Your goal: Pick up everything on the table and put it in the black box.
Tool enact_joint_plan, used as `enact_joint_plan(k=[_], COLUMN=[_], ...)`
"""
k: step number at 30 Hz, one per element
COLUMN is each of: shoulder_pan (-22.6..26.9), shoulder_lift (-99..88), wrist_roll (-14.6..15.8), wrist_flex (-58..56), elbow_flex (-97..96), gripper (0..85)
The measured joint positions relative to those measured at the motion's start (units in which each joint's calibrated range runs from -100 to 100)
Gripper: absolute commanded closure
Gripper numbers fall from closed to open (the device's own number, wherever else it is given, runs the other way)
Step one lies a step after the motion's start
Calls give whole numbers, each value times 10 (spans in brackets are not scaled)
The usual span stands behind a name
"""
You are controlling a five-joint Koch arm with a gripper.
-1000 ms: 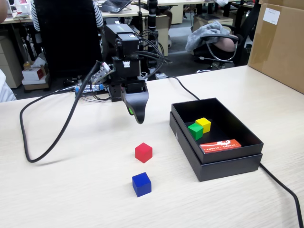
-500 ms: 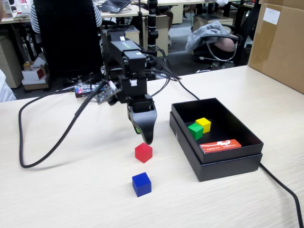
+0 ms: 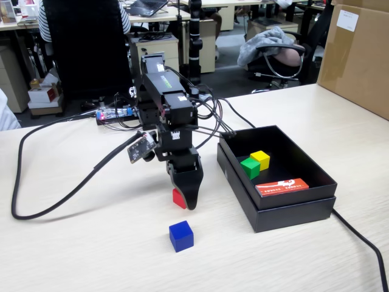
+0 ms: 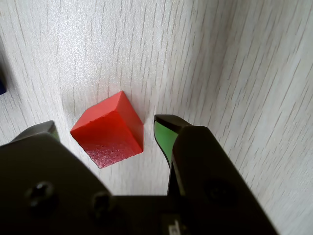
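Observation:
A red cube (image 4: 108, 129) sits on the beige table (image 3: 91, 243) between my gripper's (image 4: 105, 126) two black, green-padded jaws, which stand open around it with a small gap on each side. From the fixed view the gripper (image 3: 184, 201) reaches down to the table and covers most of the red cube (image 3: 177, 198). Just in front of it lies a blue cube (image 3: 181, 236), free on the table. The black box (image 3: 316, 207) stands to the right, holding a yellow cube (image 3: 260, 159) and a green cube (image 3: 250, 167).
An orange-red card (image 3: 282, 186) lies in the black box. A thick black cable (image 3: 55, 182) loops over the table's left part, another cable (image 3: 361, 243) runs past the box's front right. A big brown cardboard box (image 3: 355, 55) stands at the far right.
The arm has swung forward and down from behind the red cube. The gripper now straddles that cube at table level. The cubes and the box have not moved.

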Motion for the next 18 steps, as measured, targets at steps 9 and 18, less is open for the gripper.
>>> enact_joint_plan(k=[9,18], shoulder_pan=[0,26], shoulder_lift=[9,-170], wrist_roll=[-1,-1], wrist_flex=[0,1], elbow_flex=[0,-43], gripper=[846,846])
